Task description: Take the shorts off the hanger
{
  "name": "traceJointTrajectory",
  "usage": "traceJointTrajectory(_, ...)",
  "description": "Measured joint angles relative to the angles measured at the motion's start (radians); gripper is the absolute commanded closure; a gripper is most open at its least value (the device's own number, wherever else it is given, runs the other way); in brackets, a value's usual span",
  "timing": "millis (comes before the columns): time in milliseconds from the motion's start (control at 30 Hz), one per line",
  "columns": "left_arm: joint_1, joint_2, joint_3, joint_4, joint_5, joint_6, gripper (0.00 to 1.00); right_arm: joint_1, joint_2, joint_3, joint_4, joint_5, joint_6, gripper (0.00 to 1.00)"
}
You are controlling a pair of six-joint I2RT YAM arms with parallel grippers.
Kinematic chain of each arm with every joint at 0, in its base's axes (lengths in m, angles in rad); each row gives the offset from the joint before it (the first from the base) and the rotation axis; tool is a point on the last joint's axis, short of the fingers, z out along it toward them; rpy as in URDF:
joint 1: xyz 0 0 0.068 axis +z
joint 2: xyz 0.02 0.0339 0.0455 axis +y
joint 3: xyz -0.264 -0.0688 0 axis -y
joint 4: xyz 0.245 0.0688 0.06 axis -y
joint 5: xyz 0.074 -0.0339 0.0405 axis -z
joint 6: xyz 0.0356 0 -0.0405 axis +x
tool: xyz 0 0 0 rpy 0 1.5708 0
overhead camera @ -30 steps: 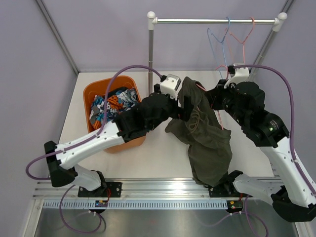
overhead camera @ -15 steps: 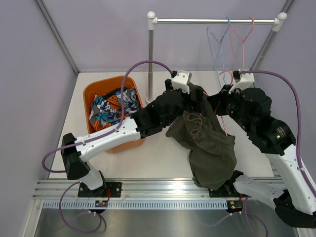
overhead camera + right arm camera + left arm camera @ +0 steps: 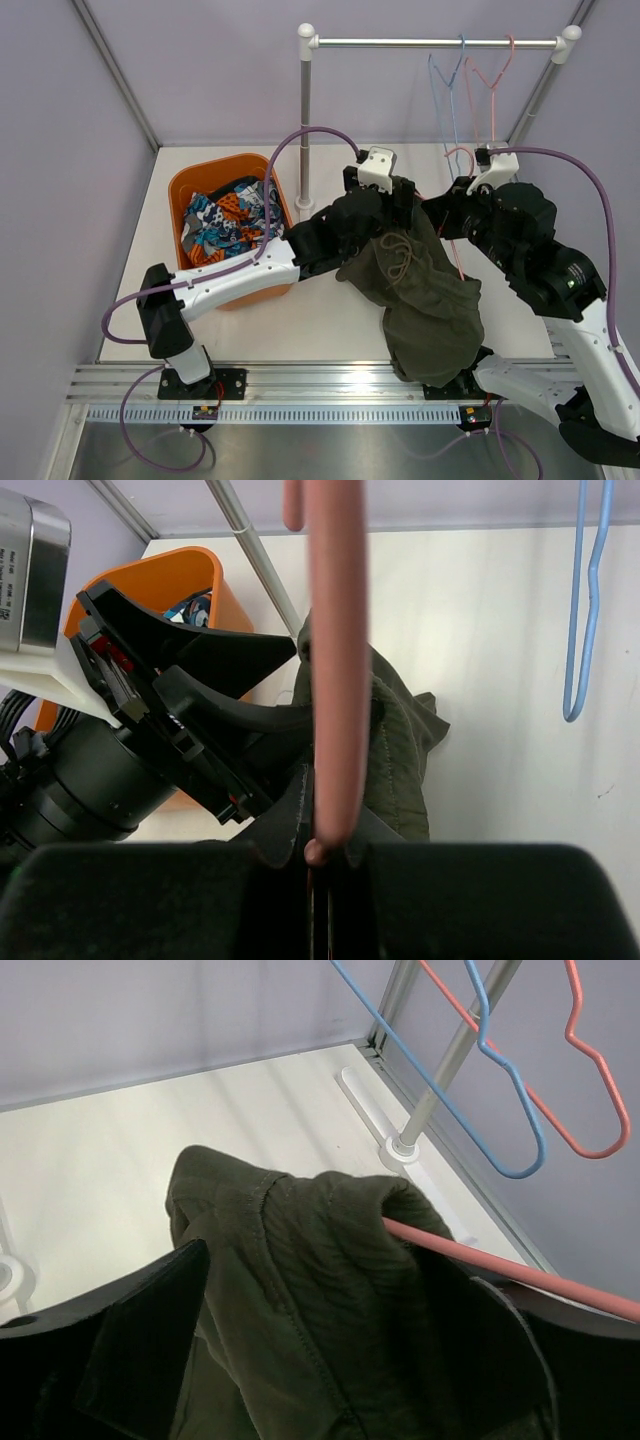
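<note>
left claw (image 3: 403, 200) pulled shorts (image 3: 430, 290) rightward, right claw (image 3: 322, 855) gripping hanger (image 3: 335, 680).

Stretches the left arm (image 3: 235, 280) from 7 o'clock up past centre and starts to close the left gripper on the bunched waistband of the shorts (image 3: 430, 300), fingers (image 3: 150, 1320) still wide apart. Folds the right arm (image 3: 545, 265) up from 5 o'clock, elbow out at 3 o'clock. Clamps the right gripper (image 3: 325, 850) tight on the pink hanger (image 3: 335, 660), just at 3 o'clock of the left one.
</note>
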Motion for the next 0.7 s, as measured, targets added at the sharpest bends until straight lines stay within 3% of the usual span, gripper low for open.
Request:
traceJointTrajectory(167,-0.005,0.000,0.000,0.019,-0.014,0.012,0.45,0.001,-0.006,0.000,-0.002,-0.006,0.002,1.00)
traceJointTrajectory(700,-0.002,-0.049,-0.048,0.043,-0.067,0.095,0.97,0.006,-0.012,-0.003,0.009,-0.026,0.013,1.00)
